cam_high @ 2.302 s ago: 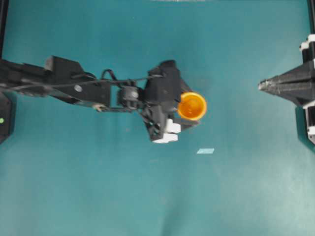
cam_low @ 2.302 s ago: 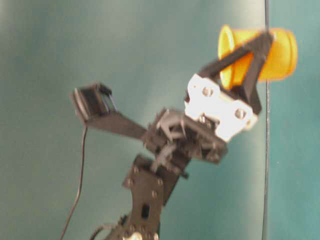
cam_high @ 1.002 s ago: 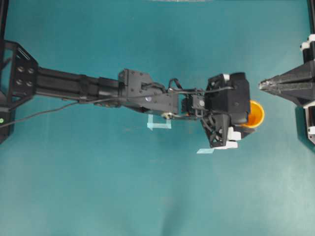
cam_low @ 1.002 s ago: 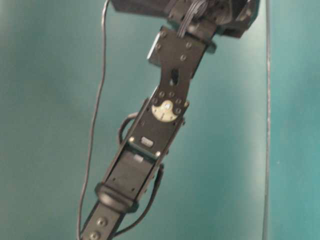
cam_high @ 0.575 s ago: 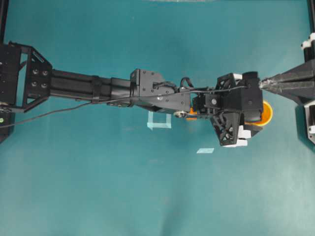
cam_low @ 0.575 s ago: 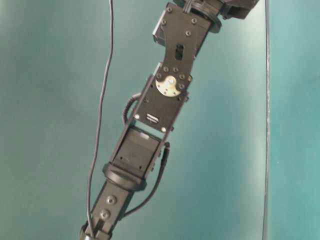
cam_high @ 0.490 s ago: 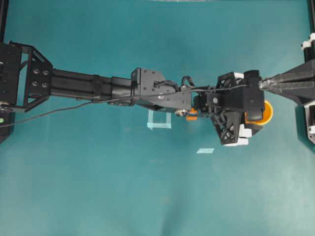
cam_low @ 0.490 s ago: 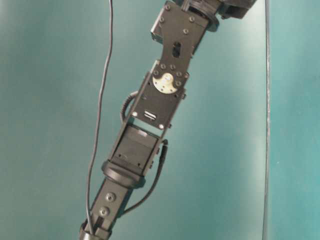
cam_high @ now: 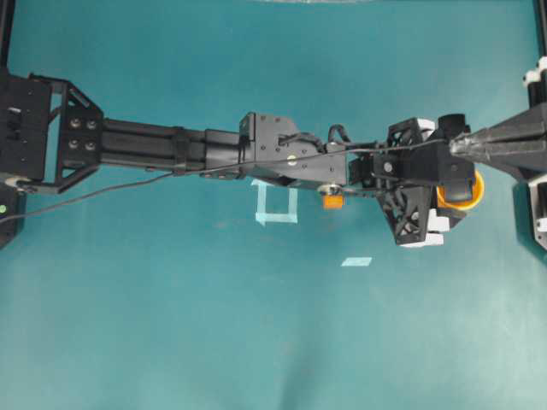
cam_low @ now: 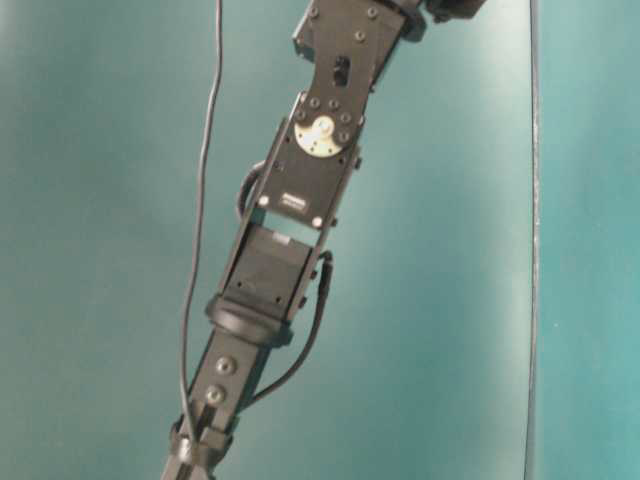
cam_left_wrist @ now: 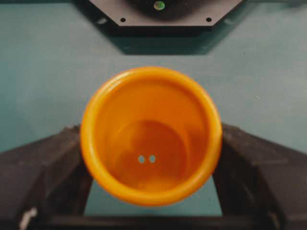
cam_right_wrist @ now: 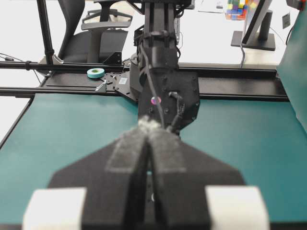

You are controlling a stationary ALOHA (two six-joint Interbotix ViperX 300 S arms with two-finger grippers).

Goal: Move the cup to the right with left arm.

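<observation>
The orange-yellow cup point(cam_left_wrist: 151, 136) sits between the two black fingers point(cam_left_wrist: 43, 167) of my left gripper point(cam_left_wrist: 151, 165), which press on its sides. Its mouth faces the wrist camera, and its inside is darker orange. From overhead only a sliver of the cup point(cam_high: 469, 195) shows past the left gripper point(cam_high: 451, 184), at the far right of the teal table. The left arm point(cam_high: 214, 149) stretches across the table. In the table-level view only the links of the left arm point(cam_low: 300, 200) show. My right gripper point(cam_high: 455, 147) is shut, and its tips lie just over the left gripper's body.
A small orange cube point(cam_high: 332, 202) lies under the left forearm. Pale tape marks point(cam_high: 275, 205) lie mid-table, and another tape mark point(cam_high: 356, 261) lies below the gripper. From the right wrist, the shut fingertips point(cam_right_wrist: 144, 139) point at the left arm point(cam_right_wrist: 160, 96). The right arm's black base point(cam_left_wrist: 163, 14) is close ahead of the cup.
The left arm has stretched further right with the cup, up against the right gripper's tips. The orange cube now shows under the forearm. The right gripper has not moved.
</observation>
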